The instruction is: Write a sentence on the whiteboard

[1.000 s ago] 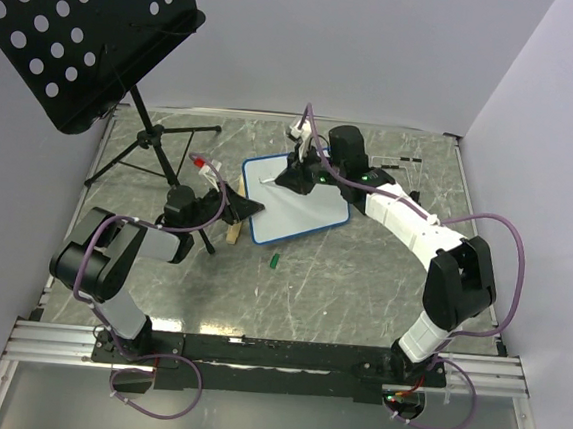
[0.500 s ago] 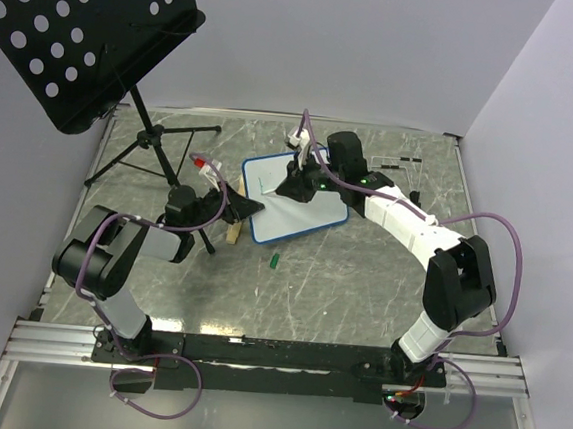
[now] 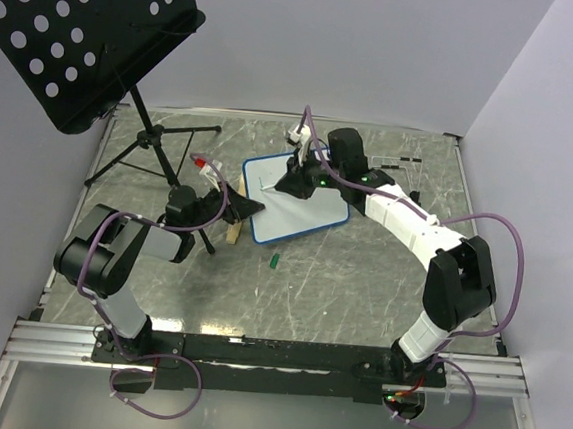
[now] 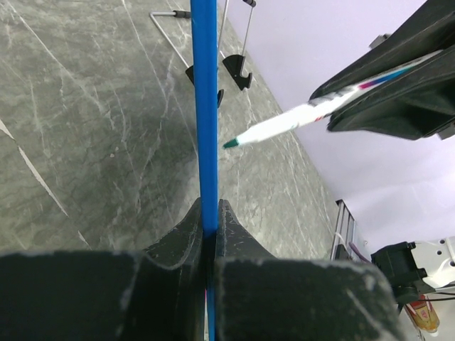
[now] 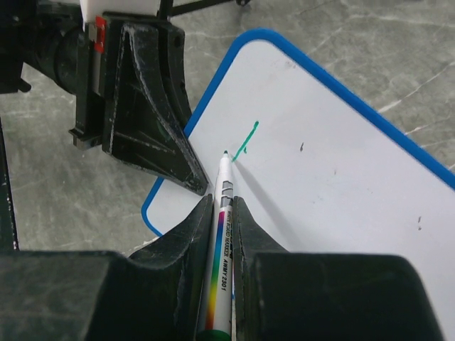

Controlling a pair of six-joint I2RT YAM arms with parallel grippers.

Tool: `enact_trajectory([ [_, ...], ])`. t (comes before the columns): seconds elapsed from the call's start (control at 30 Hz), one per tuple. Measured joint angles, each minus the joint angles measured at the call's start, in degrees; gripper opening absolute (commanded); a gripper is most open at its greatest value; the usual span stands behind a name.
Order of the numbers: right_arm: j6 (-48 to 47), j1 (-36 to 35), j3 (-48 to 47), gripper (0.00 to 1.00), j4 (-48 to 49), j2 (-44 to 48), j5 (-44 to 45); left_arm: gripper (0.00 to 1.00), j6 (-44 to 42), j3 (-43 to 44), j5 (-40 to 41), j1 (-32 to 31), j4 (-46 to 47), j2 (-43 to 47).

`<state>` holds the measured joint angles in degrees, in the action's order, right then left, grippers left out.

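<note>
I've got L gripper (image 4: 208,213) clamped on whiteboard (image 5: 341,177) rim, R gripper (image 5: 220,206) pinching marker (image 5: 222,234), tip just beside short green stroke (image 5: 249,138).

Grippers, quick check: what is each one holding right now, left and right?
Left gripper: jaws closed on the whiteboard, gripping its blue rim.
Right gripper: jaws closed on the marker.
</note>
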<state>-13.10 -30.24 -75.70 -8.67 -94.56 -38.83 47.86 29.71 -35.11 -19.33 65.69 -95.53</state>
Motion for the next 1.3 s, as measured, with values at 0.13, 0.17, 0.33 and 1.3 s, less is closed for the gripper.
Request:
enact_trajectory([
  [0.13, 0.07, 0.04, -1.07, 0.00, 0.02, 0.00, 0.17, 0.01, 0.00, 0.00, -0.02, 0.00, 0.04, 0.00],
  [0.17, 0.13, 0.13, -1.25, 0.00, 0.04, 0.00, 0.28, 0.01, 0.04, 0.00, -0.07, 0.00, 0.09, 0.00],
  [0.33, 0.68, 0.17, -3.30, 0.00, -0.09, -0.09, 0.55, 0.01, 0.07, 0.00, -0.55, 0.00, 0.09, 0.00],
  [1.3, 1.27, 0.26, -5.20, 0.00, -0.15, -2.34, 3.15, 0.01, 0.52, 0.00, -1.07, 0.02, 0.02, 0.00],
])
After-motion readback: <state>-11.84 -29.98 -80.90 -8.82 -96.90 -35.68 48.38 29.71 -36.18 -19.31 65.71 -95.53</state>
